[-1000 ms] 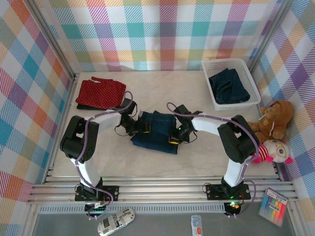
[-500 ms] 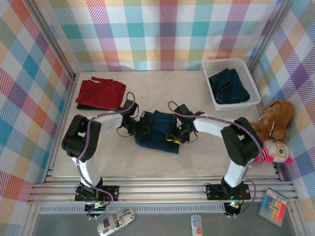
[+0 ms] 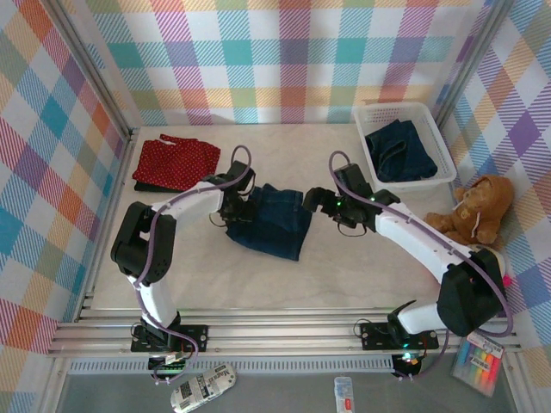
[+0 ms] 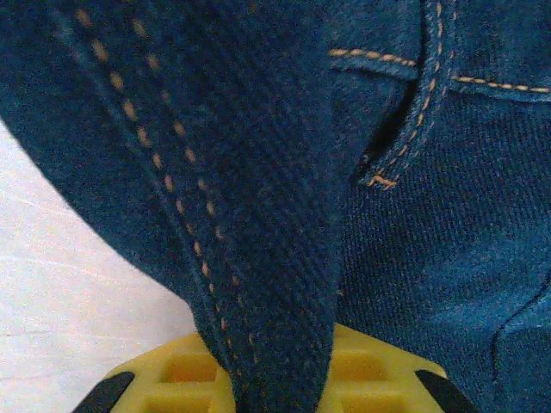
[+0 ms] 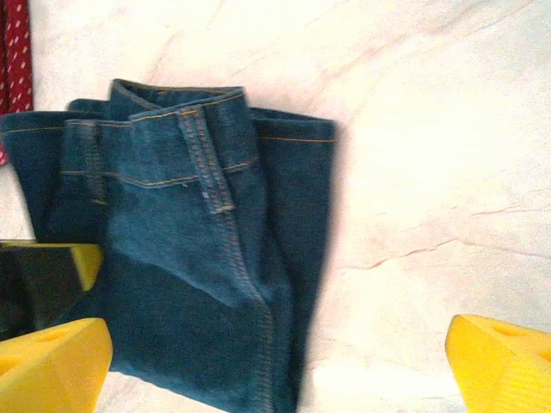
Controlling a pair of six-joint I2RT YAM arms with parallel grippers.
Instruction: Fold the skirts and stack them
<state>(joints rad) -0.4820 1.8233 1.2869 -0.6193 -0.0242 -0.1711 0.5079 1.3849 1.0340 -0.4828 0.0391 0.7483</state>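
My left hand (image 3: 234,206) is clamped on the left edge of the folded denim skirt (image 3: 274,222). The skirt lies in the middle of the worktop (image 3: 344,275), with its long axis about front to back. My right hand (image 3: 317,200) stands beside it on the right, fingers wide apart and holding nothing. The red dotted skirt (image 3: 176,162) lies to the left and behind, so I judge the left arm is the nearer one for stacking.

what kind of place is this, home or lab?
Probably a lab test cell: plaid fabric walls on aluminium framing, a table with staged props, a basket and teddy bear.
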